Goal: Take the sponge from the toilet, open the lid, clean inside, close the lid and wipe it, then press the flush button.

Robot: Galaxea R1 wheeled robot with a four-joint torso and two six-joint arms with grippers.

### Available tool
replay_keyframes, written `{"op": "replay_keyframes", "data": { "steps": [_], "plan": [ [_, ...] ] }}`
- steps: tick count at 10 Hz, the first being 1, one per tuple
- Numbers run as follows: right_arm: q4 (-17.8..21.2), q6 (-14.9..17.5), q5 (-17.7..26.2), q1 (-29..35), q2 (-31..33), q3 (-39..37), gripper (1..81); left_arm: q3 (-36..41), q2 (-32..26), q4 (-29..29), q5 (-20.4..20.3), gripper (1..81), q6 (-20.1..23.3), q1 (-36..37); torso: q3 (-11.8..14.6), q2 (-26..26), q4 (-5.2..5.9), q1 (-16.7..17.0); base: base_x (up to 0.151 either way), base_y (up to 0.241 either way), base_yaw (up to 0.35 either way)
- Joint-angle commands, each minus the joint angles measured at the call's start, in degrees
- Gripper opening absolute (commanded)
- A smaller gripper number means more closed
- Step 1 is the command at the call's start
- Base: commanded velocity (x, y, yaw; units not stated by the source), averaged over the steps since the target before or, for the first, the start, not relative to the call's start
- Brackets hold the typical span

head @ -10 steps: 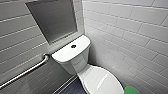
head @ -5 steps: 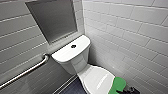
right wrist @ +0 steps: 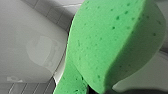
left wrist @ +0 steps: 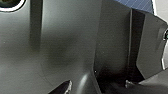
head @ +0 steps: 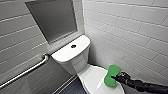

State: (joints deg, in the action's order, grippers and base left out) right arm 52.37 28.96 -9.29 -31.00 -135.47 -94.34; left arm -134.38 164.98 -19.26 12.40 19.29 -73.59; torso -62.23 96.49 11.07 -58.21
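So the sponge [head: 111, 75] was off the toilet at this point, standing on end over the right edge of the lid [head: 93, 78], pinched at its narrow middle by the right pincer [head: 117, 78]. The right wrist view was mostly green foam [right wrist: 105, 47] with white plastic behind it, so I'd call that a firm hold.

Compared with a second earlier, the dark arm had reached further in from the lower right, and the sponge had come well up and left, over the lid. It was a large, clear shift. The rest of the shot hadn't moved, so the base was parked.

My read is that the pickup was done and wiping the lid was up next, since it was flat down over the bowl. The flush button [head: 73, 46] sat untouched in the middle of the tank top [head: 65, 53], well behind the sponge. The grab bar [head: 25, 72] ran along the wall on the far side from the arm.
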Motion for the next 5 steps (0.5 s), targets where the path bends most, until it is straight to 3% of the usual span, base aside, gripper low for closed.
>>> {"op": "replay_keyframes", "data": {
  "steps": [1,5],
  "plan": [
    [5.4,0.0,9.6,9.2,-8.0,-11.1,1.0,-1.0,0.2,-0.3,5.4,81.1,0.1,0.4,0.0,0.0,0.0,0.0,0.0,0.0,0.0],
    [12.7,-1.0,10.6,12.7,-16.6,-20.6,1.0,-1.4,0.8,-0.2,5.4,81.1,0.1,0.2,0.0,0.0,0.0,0.0,0.0,0.0,0.0]
  ]
}}
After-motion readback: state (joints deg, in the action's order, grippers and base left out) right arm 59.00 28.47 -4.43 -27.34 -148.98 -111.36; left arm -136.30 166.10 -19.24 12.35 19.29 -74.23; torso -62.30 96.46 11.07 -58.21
